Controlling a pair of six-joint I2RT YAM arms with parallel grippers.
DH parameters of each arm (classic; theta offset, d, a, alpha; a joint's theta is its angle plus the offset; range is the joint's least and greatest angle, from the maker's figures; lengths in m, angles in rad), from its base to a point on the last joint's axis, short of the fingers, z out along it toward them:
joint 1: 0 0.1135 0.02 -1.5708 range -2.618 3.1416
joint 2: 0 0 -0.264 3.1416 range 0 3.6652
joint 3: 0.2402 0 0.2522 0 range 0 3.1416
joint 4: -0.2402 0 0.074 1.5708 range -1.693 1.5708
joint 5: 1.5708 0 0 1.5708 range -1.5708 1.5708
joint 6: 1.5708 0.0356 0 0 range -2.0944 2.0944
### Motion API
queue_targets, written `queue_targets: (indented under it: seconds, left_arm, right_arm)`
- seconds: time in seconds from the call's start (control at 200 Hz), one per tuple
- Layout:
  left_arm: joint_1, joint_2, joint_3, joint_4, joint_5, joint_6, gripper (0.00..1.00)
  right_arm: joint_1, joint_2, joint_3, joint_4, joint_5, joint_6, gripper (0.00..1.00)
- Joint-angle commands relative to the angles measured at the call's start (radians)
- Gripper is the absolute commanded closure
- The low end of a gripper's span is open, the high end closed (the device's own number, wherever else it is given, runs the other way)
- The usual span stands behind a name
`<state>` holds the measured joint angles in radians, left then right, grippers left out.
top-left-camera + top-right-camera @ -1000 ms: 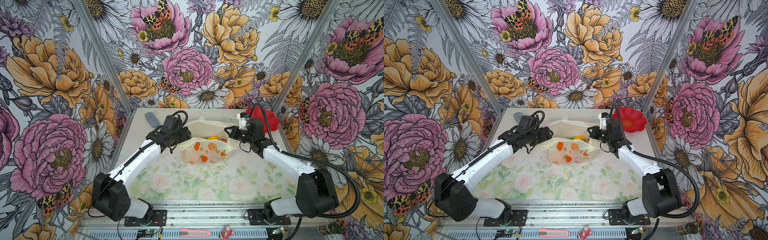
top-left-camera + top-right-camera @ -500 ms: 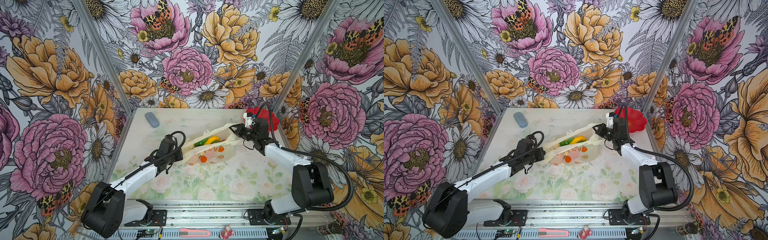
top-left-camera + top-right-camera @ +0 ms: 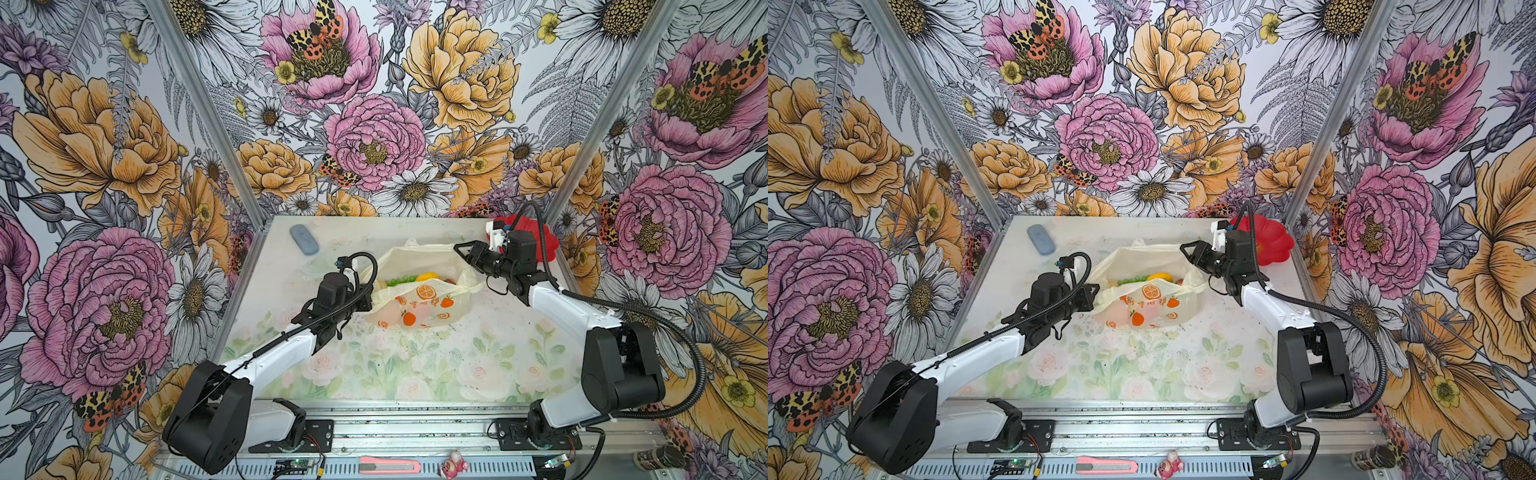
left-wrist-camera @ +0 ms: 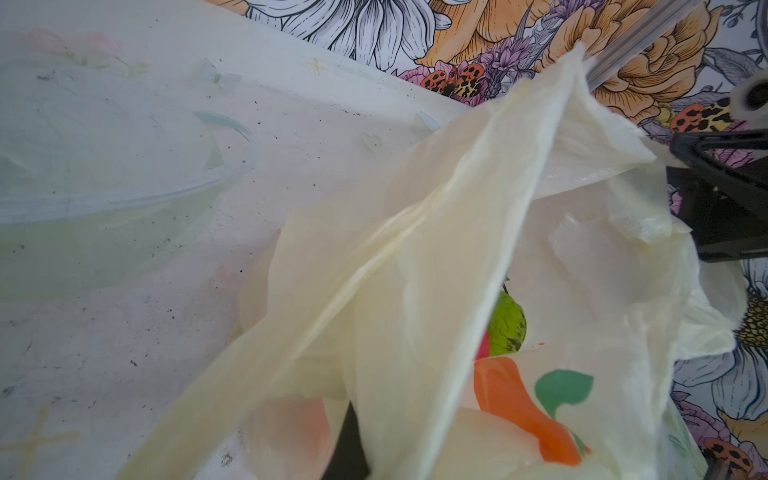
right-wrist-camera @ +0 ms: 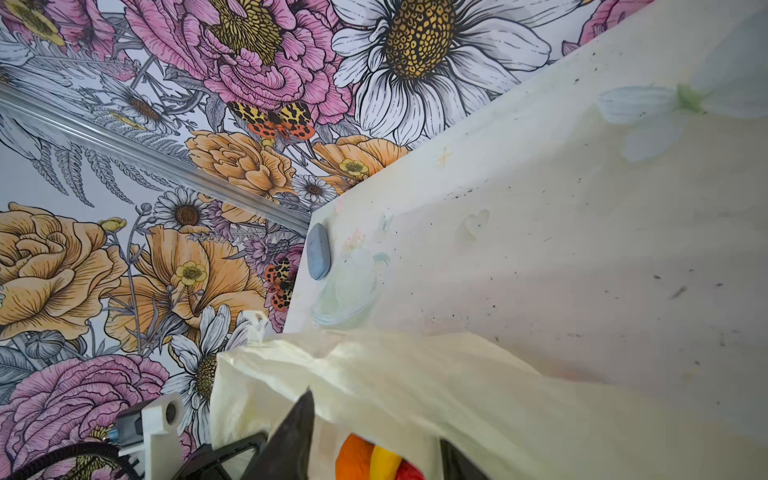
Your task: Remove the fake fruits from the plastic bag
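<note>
**Inspector:** Slackened since half a second ago: the plastic bag (image 3: pixel 419 307), then pulled taut between both arms, now sags on the table (image 3: pixel 415 374) with its mouth gaping upward.

**Operator:** Grippers?

**Inspector:** The left gripper (image 3: pixel 368 300) is pressed together on the bag's left rim; in the left wrist view the film runs straight off it. The right gripper (image 3: pixel 466 258) stands at the right rim with its jaws spread, gripping nothing.

**Operator:** Contents?

**Inspector:** The fake fruits (image 3: pixel 415 279) are inside the bag, and none lies on the table. The yellow banana (image 3: pixel 428 276) and green grapes (image 3: pixel 400 281) show at the mouth. An orange and a red one also show beside the banana.

**Operator:** Recommendation?

**Inspector:** Use the left pinch as an anchor. Lower the right jaws through the opening onto the banana, clear of loose film, since thin plastic is likely to snag.

**Operator:** Obstructions?

**Inspector:** The red plate (image 3: pixel 546 245) sits just behind the right wrist, so mind it when withdrawing. The blue-grey pad (image 3: pixel 304 250) lies well apart, at the far left corner.
</note>
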<state>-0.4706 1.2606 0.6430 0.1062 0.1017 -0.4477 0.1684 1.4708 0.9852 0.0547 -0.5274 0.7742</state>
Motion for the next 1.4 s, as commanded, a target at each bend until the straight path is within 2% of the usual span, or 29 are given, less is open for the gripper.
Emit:
queue_targets:
  seconds: [0.0, 0.215, 0.43, 0.656, 0.896, 1.056, 1.136, 1.231, 1.351, 1.396]
  left_arm:
    - [-0.025, 0.011, 0.036, 0.000, 0.013, 0.036, 1.00]
    - [-0.045, 0.028, 0.063, -0.043, -0.017, 0.047, 1.00]
    - [-0.059, 0.025, 0.067, -0.057, -0.029, 0.055, 1.00]
    - [-0.059, 0.023, 0.062, -0.057, -0.037, 0.048, 1.00]
    - [-0.060, 0.029, 0.063, -0.060, -0.035, 0.033, 1.00]
    - [-0.052, 0.035, 0.053, -0.050, -0.022, 0.019, 1.00]
    - [-0.022, 0.033, 0.030, -0.024, 0.004, -0.006, 1.00]
    - [0.040, 0.030, -0.018, 0.038, 0.063, -0.056, 1.00]
    - [0.121, 0.040, -0.084, 0.149, 0.129, -0.116, 1.00]
    - [0.153, 0.059, -0.100, 0.196, 0.158, -0.139, 1.00]
  right_arm:
    - [0.022, -0.086, 0.029, -0.171, 0.139, -0.120, 0.32]
    - [0.094, -0.169, 0.048, -0.367, 0.356, -0.224, 0.22]
    - [0.186, -0.220, 0.062, -0.479, 0.519, -0.286, 0.20]
    - [0.205, -0.169, 0.010, -0.478, 0.487, -0.257, 0.26]
    - [0.266, -0.111, -0.008, -0.472, 0.502, -0.202, 0.28]
    - [0.268, -0.041, -0.031, -0.365, 0.403, -0.205, 0.45]
    - [0.232, -0.030, -0.042, -0.277, 0.302, -0.201, 0.63]
    - [0.150, -0.046, -0.094, -0.102, 0.117, -0.160, 0.84]
    - [0.033, -0.038, -0.176, 0.182, -0.118, -0.051, 0.98]
    - [0.001, -0.024, -0.195, 0.273, -0.187, -0.019, 1.00]
